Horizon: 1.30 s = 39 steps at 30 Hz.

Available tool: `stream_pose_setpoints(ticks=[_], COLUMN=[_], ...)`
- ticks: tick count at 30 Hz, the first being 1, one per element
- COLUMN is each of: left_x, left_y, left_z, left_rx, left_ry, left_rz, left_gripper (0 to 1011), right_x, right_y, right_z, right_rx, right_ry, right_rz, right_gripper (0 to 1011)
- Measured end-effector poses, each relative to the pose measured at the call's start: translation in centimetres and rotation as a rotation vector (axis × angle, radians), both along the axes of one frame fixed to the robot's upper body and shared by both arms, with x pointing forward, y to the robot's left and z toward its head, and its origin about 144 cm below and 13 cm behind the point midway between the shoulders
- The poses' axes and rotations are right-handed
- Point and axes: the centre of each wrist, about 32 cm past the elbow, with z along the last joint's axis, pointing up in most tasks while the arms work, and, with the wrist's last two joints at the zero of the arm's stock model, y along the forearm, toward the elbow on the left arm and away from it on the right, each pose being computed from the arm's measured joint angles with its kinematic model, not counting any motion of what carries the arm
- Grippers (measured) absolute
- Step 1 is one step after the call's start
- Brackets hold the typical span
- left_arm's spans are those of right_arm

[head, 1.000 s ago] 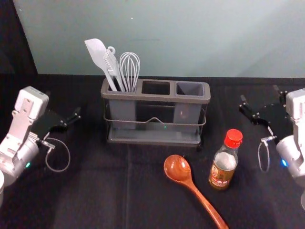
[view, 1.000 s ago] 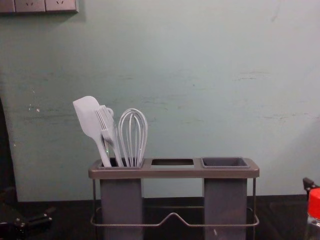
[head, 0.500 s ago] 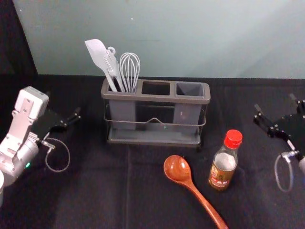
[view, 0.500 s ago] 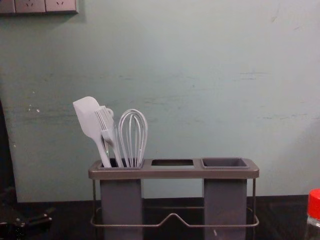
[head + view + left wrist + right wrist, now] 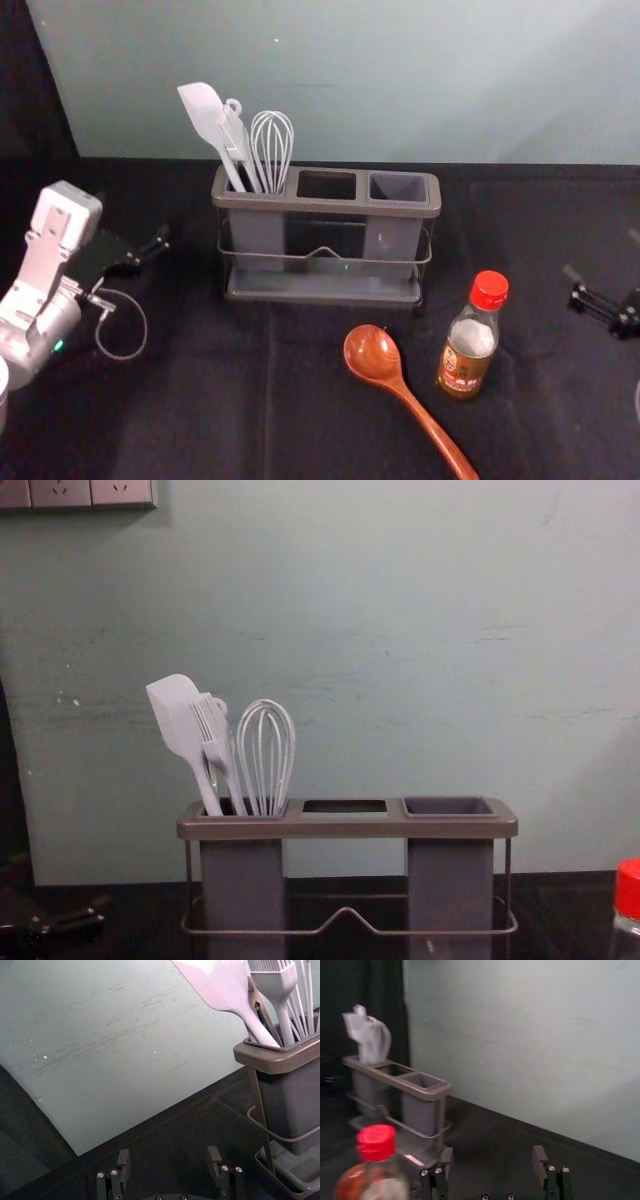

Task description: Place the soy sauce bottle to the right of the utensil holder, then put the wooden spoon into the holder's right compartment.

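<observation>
My left gripper stands open left of the grey utensil holder; in its wrist view the left gripper has nothing between its fingers. At the right edge is my right gripper, right of the bottle and farther back; the right gripper is open and empty in its wrist view. The soy sauce bottle, red-capped, is upright in front of the holder's right end. Left of it lies the wooden spoon, handle toward the near right. The holder's right compartment is empty.
A white spatula, a brush and a whisk stand in the holder's left compartment. Behind the black-covered table rises a pale wall.
My right gripper has moved to the right and nearer the front, away from the holder, and has left the chest view's right edge. The left arm, bottle and spoon have not moved.
</observation>
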Motion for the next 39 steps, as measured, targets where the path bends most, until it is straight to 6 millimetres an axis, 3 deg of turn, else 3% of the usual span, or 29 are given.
stream_pose_setpoints(ticks=[7,19,28,39], left_x=[0.0,0.0,0.0,0.0], left_y=[0.0,0.0,0.0,0.0], left_z=[0.0,0.0,0.0,0.0], left_rx=[0.0,0.0,0.0,0.0], left_ry=[0.0,0.0,0.0,0.0], left_rz=[0.0,0.0,0.0,0.0], left_gripper=[1005,1005,1005,1005], right_x=[-1.6,-2.1,-0.5,3.0], right_y=[-1.0,0.9,1.8,3.0], right_z=[0.6,-0.4,-0.8,-2.0], right_rx=[0.071,0.093,0.057,0.125], right_ry=[0.058,0.107,0.065,0.05], right_rz=[0.14,0.297,0.318,0.325], right_gripper=[1004,1004,1004,1004])
